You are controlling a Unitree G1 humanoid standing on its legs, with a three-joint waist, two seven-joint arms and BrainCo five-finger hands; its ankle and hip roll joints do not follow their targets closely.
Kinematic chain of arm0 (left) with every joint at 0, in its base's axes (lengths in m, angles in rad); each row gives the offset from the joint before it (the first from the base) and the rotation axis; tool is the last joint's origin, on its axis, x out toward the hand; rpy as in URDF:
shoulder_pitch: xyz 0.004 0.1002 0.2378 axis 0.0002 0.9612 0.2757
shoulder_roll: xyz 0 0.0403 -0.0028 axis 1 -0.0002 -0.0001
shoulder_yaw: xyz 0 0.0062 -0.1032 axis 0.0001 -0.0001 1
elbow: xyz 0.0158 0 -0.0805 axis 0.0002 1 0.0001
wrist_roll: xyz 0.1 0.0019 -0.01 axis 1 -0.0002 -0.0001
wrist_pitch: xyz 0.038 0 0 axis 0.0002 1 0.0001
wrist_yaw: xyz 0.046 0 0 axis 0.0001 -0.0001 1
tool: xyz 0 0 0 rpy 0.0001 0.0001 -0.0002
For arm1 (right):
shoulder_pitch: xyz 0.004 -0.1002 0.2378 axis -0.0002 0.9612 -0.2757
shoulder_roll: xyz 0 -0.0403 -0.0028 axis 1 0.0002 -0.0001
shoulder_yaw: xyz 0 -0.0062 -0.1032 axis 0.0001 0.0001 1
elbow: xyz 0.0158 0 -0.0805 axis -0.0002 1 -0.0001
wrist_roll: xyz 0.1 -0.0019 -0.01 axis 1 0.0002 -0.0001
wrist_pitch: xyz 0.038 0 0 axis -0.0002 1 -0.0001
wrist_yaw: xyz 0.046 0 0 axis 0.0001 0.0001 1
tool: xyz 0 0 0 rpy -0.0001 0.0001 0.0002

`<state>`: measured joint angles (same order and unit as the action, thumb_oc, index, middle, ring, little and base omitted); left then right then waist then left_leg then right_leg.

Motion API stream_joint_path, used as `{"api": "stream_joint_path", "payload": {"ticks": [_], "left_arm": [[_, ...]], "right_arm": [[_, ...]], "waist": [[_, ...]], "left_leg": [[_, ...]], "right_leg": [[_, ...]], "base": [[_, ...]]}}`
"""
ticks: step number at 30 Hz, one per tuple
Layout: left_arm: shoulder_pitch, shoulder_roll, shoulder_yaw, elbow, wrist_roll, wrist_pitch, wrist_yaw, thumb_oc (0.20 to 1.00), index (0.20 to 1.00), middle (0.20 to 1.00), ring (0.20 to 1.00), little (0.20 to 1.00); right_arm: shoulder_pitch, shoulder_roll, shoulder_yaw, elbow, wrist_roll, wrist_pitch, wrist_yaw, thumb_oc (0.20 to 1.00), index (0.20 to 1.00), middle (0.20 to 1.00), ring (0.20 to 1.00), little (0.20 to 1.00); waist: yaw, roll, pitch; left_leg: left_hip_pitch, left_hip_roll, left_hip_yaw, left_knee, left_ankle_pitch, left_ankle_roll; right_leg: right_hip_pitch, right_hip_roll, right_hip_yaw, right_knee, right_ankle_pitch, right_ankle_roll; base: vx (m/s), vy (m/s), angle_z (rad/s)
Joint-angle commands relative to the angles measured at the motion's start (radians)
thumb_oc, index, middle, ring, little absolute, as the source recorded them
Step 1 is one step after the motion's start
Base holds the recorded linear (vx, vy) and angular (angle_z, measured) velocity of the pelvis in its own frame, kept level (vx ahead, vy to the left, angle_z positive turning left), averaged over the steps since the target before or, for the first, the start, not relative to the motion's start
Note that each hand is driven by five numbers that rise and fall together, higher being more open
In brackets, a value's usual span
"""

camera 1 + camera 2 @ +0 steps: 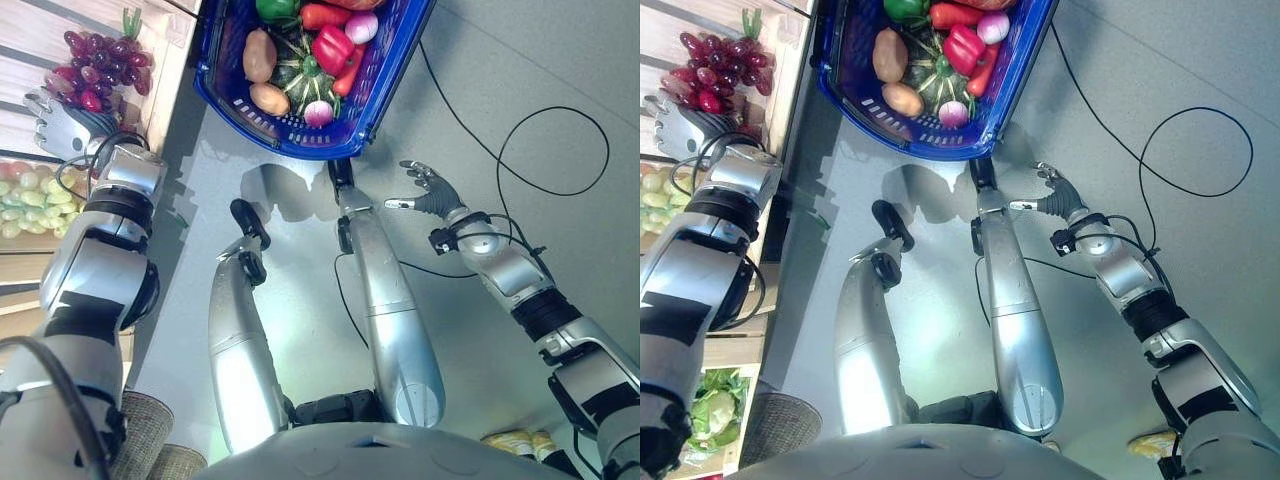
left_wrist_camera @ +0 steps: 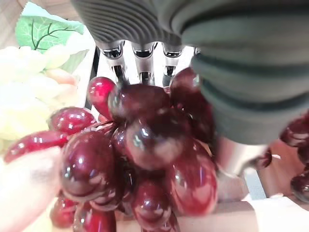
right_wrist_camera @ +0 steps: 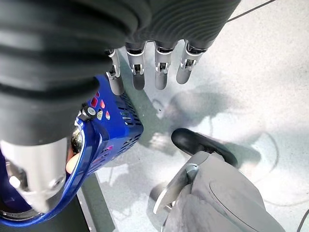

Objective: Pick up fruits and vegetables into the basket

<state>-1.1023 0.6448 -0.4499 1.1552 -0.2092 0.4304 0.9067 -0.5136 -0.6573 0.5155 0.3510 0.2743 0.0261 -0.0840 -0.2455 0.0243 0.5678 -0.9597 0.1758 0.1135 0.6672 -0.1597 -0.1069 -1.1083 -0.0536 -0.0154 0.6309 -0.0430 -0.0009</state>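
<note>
A bunch of red grapes [image 1: 100, 62] lies on a wooden shelf at the upper left. My left hand [image 1: 58, 122] reaches into that shelf just below the bunch. In the left wrist view the red grapes [image 2: 145, 145] sit between its straight fingers [image 2: 140, 63] and its thumb, touching the palm. The blue basket [image 1: 300, 142] stands on the grey floor ahead. It holds a potato [image 1: 259, 54], a red pepper [image 1: 332, 48], a radish [image 1: 318, 113] and other vegetables. My right hand [image 1: 430, 190] hovers open over the floor beside the basket [image 3: 116, 130], holding nothing.
Green grapes [image 1: 25, 195] fill the shelf compartment nearer me than the red ones. A lettuce [image 1: 715, 405] lies lower in the shelf. A yellow item [image 1: 515, 440] lies on the floor at the lower right.
</note>
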Motion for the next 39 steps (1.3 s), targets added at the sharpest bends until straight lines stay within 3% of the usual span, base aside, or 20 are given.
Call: {"api": "stream_joint_path", "payload": {"ticks": [1, 11, 17, 26, 30, 33, 39], "left_arm": [[0.068, 0.011, -0.026, 0.053, 0.009, -0.028, -0.228, 0.2, 0.2, 0.2, 0.2, 0.2], [0.086, 0.0, -0.019, 0.06, 0.013, -0.045, -0.243, 0.2, 0.2, 0.2, 0.2, 0.2], [0.102, 0.009, -0.026, 0.055, 0.079, -0.02, -0.254, 0.2, 0.2, 0.2, 0.2, 0.2], [0.187, 0.058, -0.01, -0.026, 0.188, -0.02, -0.288, 0.2, 0.2, 0.2, 0.2, 0.2], [0.229, 0.092, 0.009, -0.083, 0.251, -0.064, -0.299, 0.2, 0.2, 0.2, 0.2, 0.2], [0.249, 0.124, 0.021, -0.122, 0.295, -0.093, -0.33, 0.2, 0.2, 0.2, 0.2, 0.2], [0.31, 0.181, 0.053, -0.244, 0.357, -0.159, -0.408, 0.2, 0.2, 0.2, 0.2, 0.2]], "right_arm": [[0.06, 0.017, 0.002, -0.031, 0.013, -0.029, -0.008, 1.0, 1.0, 1.0, 1.0, 1.0], [0.076, 0.03, 0.01, -0.036, -0.023, -0.034, -0.016, 1.0, 1.0, 1.0, 1.0, 1.0], [0.091, 0.027, 0.007, -0.045, -0.04, -0.039, -0.014, 1.0, 1.0, 1.0, 1.0, 1.0], [0.144, -0.002, -0.013, -0.085, -0.121, -0.011, -0.005, 1.0, 1.0, 1.0, 1.0, 1.0], [0.175, -0.02, -0.027, -0.108, -0.187, 0.01, -0.01, 1.0, 1.0, 1.0, 1.0, 1.0], [0.185, -0.031, -0.025, -0.114, -0.288, 0.028, -0.042, 1.0, 1.0, 1.0, 1.0, 1.0], [0.139, -0.09, -0.013, -0.167, -0.626, 0.116, -0.174, 1.0, 1.0, 1.0, 1.0, 1.0]], "waist": [[-0.004, -0.048, -0.048], [-0.01, -0.044, -0.048], [-0.009, -0.039, -0.048], [-0.001, -0.005, -0.048], [0.006, 0.013, -0.048], [0.012, 0.026, -0.048], [0.03, 0.05, -0.048]], "left_leg": [[-0.049, -0.034, 0.033, -0.037, 0.01, 0.034], [-0.03, -0.028, 0.043, -0.038, 0.009, 0.032], [-0.004, -0.028, 0.047, -0.049, 0.014, 0.03], [0.111, -0.037, 0.064, -0.094, 0.03, 0.026], [0.176, -0.051, 0.07, -0.112, 0.033, 0.027], [0.233, -0.063, 0.073, -0.125, 0.032, 0.029], [0.345, -0.087, 0.072, -0.146, 0.018, 0.039]], "right_leg": [[0.025, 0.01, -0.029, 0.069, -0.137, 0.032], [0.039, 0.005, -0.024, 0.068, -0.141, 0.03], [0.06, -0.001, -0.02, 0.06, -0.139, 0.031], [0.152, -0.026, -0.01, 0.034, -0.14, 0.036], [0.211, -0.043, -0.012, 0.021, -0.144, 0.039], [0.268, -0.054, -0.013, 0.007, -0.146, 0.041], [0.389, -0.074, -0.017, -0.027, -0.154, 0.05]], "base": [[0.01, 0.039, 0.0], [0.0, 0.019, 0.0], [-0.01, 0.039, 0.01], [0.0, 0.101, 0.01], [0.0, 0.114, 0.04], [0.01, 0.098, 0.12], [0.02, 0.093, 0.07]]}}
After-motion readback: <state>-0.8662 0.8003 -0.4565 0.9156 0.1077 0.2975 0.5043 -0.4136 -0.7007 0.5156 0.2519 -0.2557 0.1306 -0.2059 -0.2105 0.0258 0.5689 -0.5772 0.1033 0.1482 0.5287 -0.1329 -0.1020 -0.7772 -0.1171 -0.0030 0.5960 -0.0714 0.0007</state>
